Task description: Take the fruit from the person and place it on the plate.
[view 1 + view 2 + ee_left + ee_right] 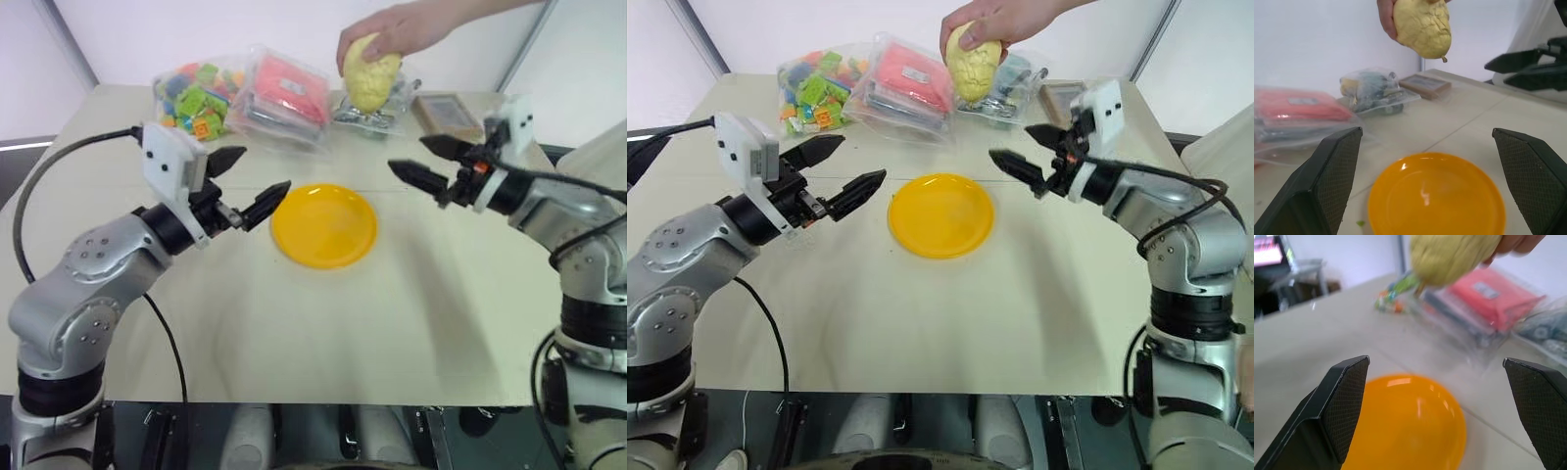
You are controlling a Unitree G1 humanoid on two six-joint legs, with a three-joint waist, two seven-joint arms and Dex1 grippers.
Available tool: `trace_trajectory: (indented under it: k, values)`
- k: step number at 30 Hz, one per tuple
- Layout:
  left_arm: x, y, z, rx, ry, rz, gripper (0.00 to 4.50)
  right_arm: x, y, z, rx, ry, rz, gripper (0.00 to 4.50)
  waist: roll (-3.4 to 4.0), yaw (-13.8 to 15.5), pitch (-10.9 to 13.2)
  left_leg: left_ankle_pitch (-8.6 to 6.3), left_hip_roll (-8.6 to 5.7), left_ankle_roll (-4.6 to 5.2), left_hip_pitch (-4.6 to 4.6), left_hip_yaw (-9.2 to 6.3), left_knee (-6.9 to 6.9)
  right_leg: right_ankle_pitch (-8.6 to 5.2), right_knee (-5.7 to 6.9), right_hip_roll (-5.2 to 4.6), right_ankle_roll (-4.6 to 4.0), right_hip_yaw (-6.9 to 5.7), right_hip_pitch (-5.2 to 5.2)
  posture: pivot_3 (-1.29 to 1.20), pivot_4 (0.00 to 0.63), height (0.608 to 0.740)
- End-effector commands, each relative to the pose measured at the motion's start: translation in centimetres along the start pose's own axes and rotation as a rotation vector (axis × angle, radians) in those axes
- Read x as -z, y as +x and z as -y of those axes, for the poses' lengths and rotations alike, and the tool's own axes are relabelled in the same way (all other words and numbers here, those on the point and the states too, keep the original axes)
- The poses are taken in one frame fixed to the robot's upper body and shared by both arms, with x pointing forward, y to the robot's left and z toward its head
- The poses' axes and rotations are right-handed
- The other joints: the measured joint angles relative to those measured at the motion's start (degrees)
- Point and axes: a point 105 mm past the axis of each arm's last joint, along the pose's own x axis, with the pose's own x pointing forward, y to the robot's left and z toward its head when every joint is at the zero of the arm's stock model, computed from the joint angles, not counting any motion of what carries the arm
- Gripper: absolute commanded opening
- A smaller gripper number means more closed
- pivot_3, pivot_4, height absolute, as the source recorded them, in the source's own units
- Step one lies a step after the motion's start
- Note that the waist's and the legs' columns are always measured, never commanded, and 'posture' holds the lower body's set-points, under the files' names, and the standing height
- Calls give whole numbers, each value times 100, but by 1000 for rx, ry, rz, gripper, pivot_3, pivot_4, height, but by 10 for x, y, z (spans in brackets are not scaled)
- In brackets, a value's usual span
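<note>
Your left gripper (241, 186) and right gripper (427, 161) are hovering with jaws apart beside the empty round yellow plastic plate (323, 225), while the person's hand (392, 31) is holding the bumpy pale yellow fruit (370, 72) above the worktop (323, 323), so nothing is done yet.

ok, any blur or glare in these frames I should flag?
Right wrist view: the fruit and the bags behind it are smeared, the plate soft with pale glare streaks. Left wrist view: fruit sharp, small highlights on the plate. Left eye view: even light, soft shadows, the right gripper slightly blurred.
</note>
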Motion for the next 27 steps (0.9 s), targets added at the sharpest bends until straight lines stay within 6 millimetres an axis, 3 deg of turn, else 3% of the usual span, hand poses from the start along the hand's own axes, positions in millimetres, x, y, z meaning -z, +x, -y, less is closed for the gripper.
trace_trajectory:
  k: [1, 7, 27]
  values:
    - [-9, 3, 1, 5, 46, 37, 4455, -17, 7, -8, 6, 27, 57, 4500, 0, 6, 0, 0, 0, 0, -1, 0, 0, 0, -1, -1, 0, 0, 0, 0, 150, 731]
    - [-7, 7, 8, 35, 74, 15, 4455, -25, 29, -13, 33, 80, 92, 4500, 1, 3, 0, 0, 0, 0, -4, 1, -1, 0, -1, 0, 0, 0, -5, 0, 150, 731]
    - [-2, 5, 5, 7, 68, 25, 4455, -50, 67, -8, 48, 114, 174, 4500, 2, -73, 1, 0, 1, 0, -9, 4, -9, 0, -3, 0, 0, 0, -14, 0, 150, 731]
